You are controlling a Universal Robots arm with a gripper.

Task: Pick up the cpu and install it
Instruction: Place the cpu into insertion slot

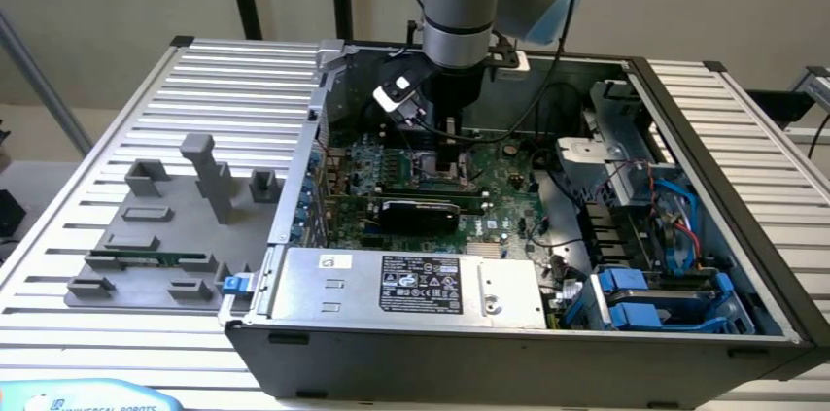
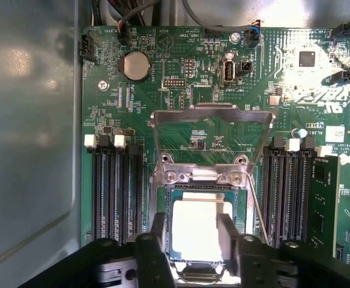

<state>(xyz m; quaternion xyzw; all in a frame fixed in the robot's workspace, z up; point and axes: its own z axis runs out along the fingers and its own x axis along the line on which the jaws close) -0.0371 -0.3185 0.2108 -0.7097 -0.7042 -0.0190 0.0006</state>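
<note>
One gripper [image 2: 193, 221], entered first: it straddles the cpu [image 2: 200, 231], a finger at each of two opposite edges. Whether they clamp the chip or stand just clear of it cannot be told. One cpu, silver top up, lying flat within the socket [image 2: 202, 176] on the motherboard [image 2: 253, 90]. One load plate [image 2: 214, 114], swung up and open beyond the socket, not lowered. Two banks of memory slots [image 2: 111, 198], one on each side of the socket, with one memory module [image 2: 322, 192] seated at the outer edge of one bank. One coin cell [image 2: 134, 65], farther out on the board. In the exterior view: one arm [image 1: 457, 3] reaching down into the open computer case [image 1: 519, 358] at about twelve o'clock of the case's middle. One power supply [image 1: 402, 280] at six o'clock. One set of grey fixture blocks [image 1: 194, 168] on the slatted table [image 1: 194, 71] at nine o'clock, a green memory stick [image 1: 147, 258] lying among them. Status, as judged: chip at the socket and apparently placed; plate unclosed, so installation incomplete. Not determinable: seating on the contacts; the chip's edge nearest the gripper body, which is covered; the socket in the exterior view, masked by the wrist.
</note>
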